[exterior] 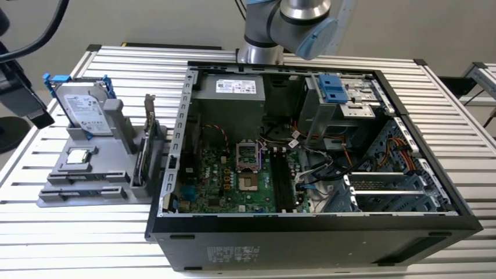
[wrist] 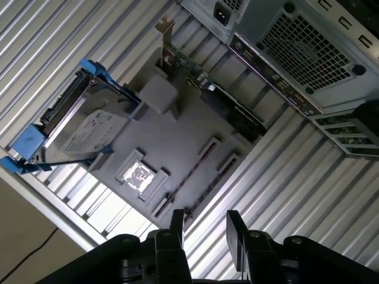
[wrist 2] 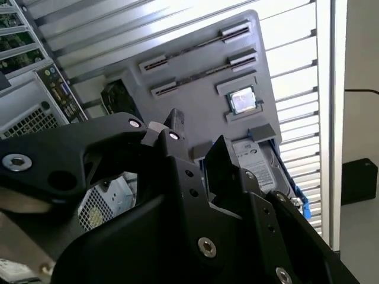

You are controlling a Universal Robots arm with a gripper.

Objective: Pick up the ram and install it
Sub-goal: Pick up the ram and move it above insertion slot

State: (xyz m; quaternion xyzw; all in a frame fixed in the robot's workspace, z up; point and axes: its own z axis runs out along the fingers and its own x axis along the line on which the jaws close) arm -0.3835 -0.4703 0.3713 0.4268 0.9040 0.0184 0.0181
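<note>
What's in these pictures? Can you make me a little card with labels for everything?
jaws: open, empty, near the holder
ram: thin stick standing in the holder's slots, not picked up
holder: gray, on the slatted table
hard drive: in the holder, blue bracket
chip: lying flat in the holder
case: open, beside the holder

arm: grey joints, pale blue cap, at the exterior view's upper edge | gripper: black, seen in both wrist views | fingers: two, parallel, spread apart | between fingers: open gap, nothing gripped | behind fingers: black bolted linkage
</note>
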